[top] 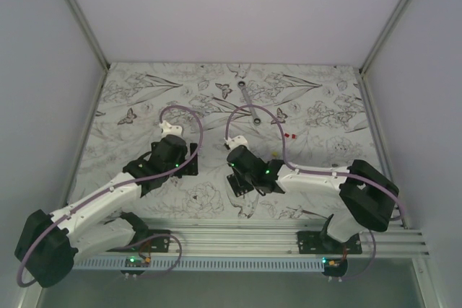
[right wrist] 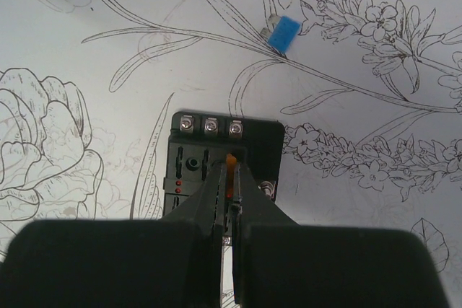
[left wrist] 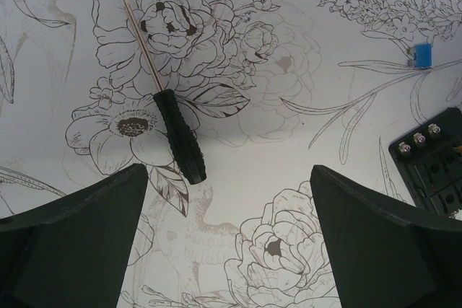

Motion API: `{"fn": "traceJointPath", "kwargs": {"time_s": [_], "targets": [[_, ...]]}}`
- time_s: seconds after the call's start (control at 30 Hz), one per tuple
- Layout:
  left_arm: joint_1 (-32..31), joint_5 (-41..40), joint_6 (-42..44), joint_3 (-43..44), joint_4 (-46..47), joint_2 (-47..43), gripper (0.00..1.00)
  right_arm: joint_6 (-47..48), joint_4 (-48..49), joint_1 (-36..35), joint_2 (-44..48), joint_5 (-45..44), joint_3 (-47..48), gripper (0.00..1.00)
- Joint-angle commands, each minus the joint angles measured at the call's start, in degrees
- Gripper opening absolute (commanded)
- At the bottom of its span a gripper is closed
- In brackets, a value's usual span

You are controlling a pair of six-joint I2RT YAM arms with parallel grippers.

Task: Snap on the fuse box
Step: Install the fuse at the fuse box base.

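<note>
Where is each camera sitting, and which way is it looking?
Top camera: high above and behind the arms, looking down at the flowery table; both the left arm and right arm show.
Left wrist camera: on the left wrist, looking down at the screwdriver; the open left claw frames the bottom.
Right wrist camera: on the right wrist, looking down on the fuse box; the shut right claw pinches an orange bit.
Shared: both wrist views show the fuse box and blue fuse.
</note>
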State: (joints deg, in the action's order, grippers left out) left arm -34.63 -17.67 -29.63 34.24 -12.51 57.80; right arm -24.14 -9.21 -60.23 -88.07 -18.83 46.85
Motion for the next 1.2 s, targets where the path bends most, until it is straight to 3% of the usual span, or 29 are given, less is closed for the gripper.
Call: {"fn": "traceJointPath", "kwargs": {"time_s": [0.0, 1.17], "targets": [[0.60, -0.35, -0.78, 1.00, -1.74, -0.54, 1.00, -1.36, 1.50, -0.77, -0.63, -2.17, 1.58, 0.00], [1.15, -0.08, -1.64, 0.35, -1.79, -1.62, 1.00, -5.12, 1.72, -2.93, -0.81, -6.72, -0.26, 0.00]]}}
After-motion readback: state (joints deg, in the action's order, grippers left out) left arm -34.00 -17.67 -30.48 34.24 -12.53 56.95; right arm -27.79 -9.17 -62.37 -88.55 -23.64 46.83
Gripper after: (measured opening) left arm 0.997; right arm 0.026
